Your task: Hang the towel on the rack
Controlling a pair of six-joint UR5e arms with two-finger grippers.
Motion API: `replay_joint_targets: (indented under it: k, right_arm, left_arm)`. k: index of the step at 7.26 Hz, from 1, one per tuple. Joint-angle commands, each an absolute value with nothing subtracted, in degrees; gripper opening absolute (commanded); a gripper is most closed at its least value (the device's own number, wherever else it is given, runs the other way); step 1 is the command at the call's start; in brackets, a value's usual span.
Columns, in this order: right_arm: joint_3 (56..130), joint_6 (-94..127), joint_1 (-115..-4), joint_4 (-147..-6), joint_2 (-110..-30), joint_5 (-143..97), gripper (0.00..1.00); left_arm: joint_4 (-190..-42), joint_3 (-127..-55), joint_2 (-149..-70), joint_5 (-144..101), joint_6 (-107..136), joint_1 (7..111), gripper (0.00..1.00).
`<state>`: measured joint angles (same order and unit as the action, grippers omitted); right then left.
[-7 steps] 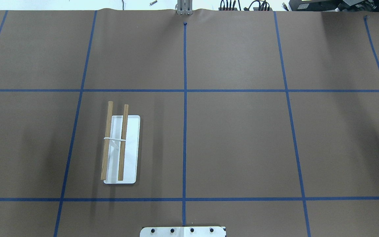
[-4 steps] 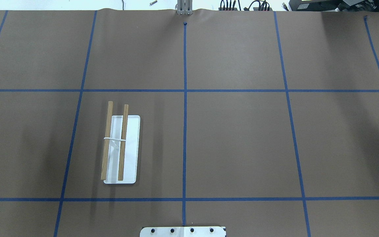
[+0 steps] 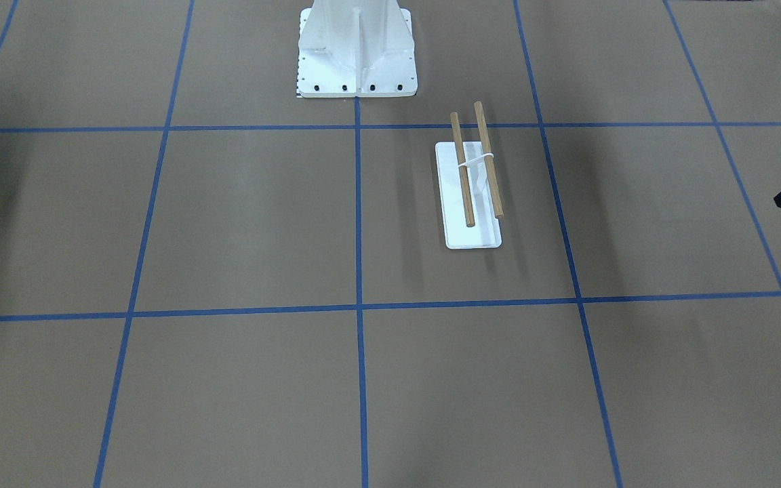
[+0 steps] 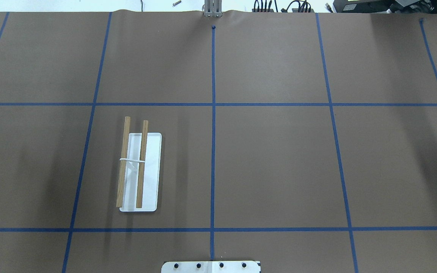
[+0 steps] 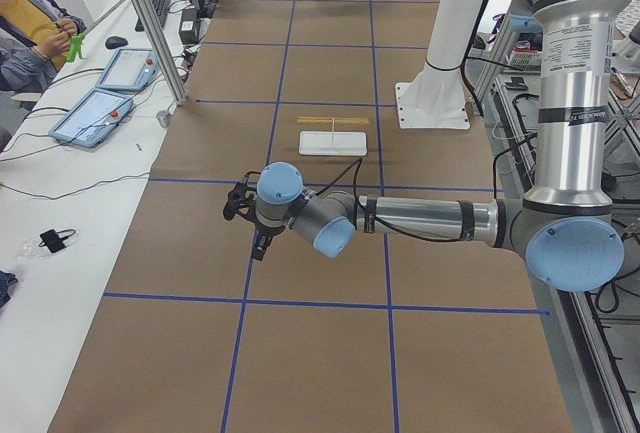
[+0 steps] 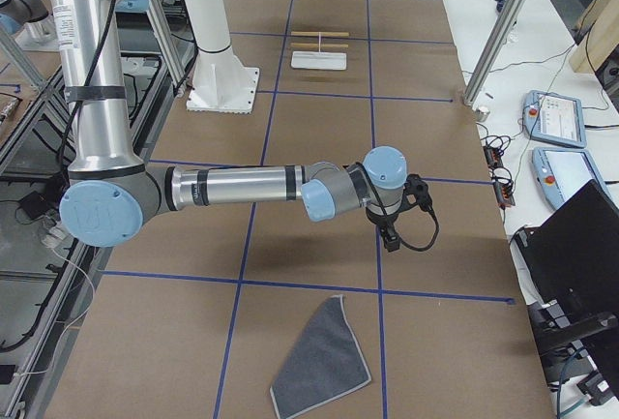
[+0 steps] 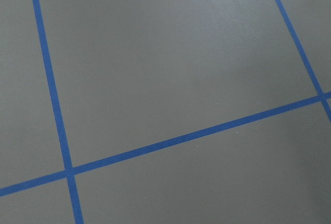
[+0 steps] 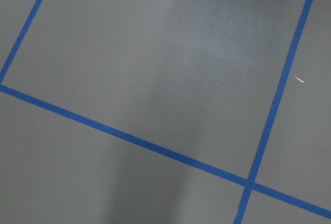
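Nothing is in hand yet. The towel (image 6: 322,361) lies flat on the counter (image 4: 279,170) at the robot's right end, skewed to the tape grid, one corner pointing toward the right claw (image 6: 390,237). That claw hangs above the counter, near the towel but apart from it. The rack (image 4: 139,170) stands well away on the robot's left half, both dowels (image 4: 123,163) bare. The left claw (image 5: 261,246) hovers out beyond it. I cannot tell whether either claw is released or clenched: both wrist cameras see just counter and tape.

The step in hand looks like the reach for the towel, and the right arm is the natural one for it. It would do best to aim for a corner or the stitched edge rather than the middle, and come down close to the counter so the fingers catch one layer of cloth. Lifting high enough for the towel to hang free would help. The carry is long — the rack sits past the centre line — so a hand-over to the left claw may serve better than a stretch.
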<state>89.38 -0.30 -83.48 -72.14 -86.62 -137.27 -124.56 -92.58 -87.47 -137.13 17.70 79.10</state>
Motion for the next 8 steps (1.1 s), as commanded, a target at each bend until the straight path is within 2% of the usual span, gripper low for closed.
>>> replay_joint_targets:
  k: [1, 4, 8]
  right_arm:
    - [89.8, 0.2, -83.5, -68.5, -90.2, -135.4, 1.00]
    - [83.8, 9.6, -77.7, -67.6, -88.7, -131.1, 1.00]
    - [75.7, 20.8, -77.3, -67.6, -86.8, -131.0, 1.00]
  left_arm:
    - [-124.7, -92.5, -87.4, -137.1, 17.8, 79.1, 0.98]
    - [-124.7, -92.5, -87.4, -137.1, 18.0, 79.1, 0.98]
    - [-124.7, -92.5, -87.4, -137.2, 19.3, 79.0, 0.98]
